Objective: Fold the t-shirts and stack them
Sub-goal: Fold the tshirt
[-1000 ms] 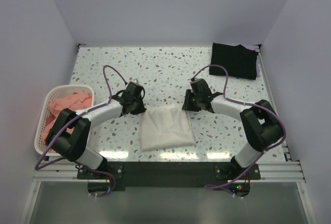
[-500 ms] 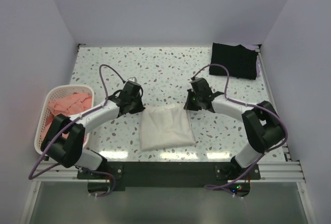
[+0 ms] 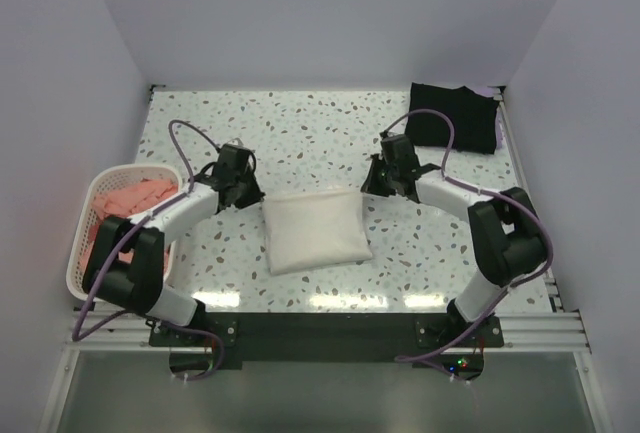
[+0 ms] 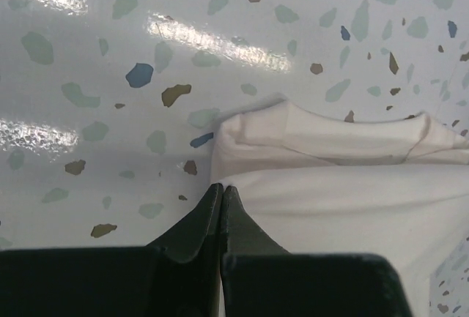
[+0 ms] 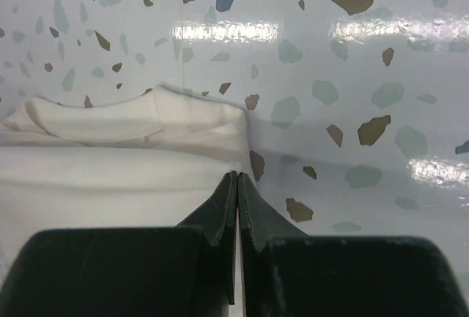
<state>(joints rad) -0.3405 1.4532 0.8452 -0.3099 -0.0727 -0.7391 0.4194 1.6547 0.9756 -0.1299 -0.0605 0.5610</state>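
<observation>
L gripper & R gripper: jaws now pressed together, were apart. Each seems to nip a far corner of the folded white shirt between them. Shirt has slid w/ arms, away from bases. Prob. release next, w/ shirt still near mid-table.

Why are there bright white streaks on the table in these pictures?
Probably lamp glare on the glossy table: the top external view shows streaks along the near edge; the left wrist view shows smeared bands beyond the white t-shirt; the right wrist view shows three bands past the cloth.
</observation>
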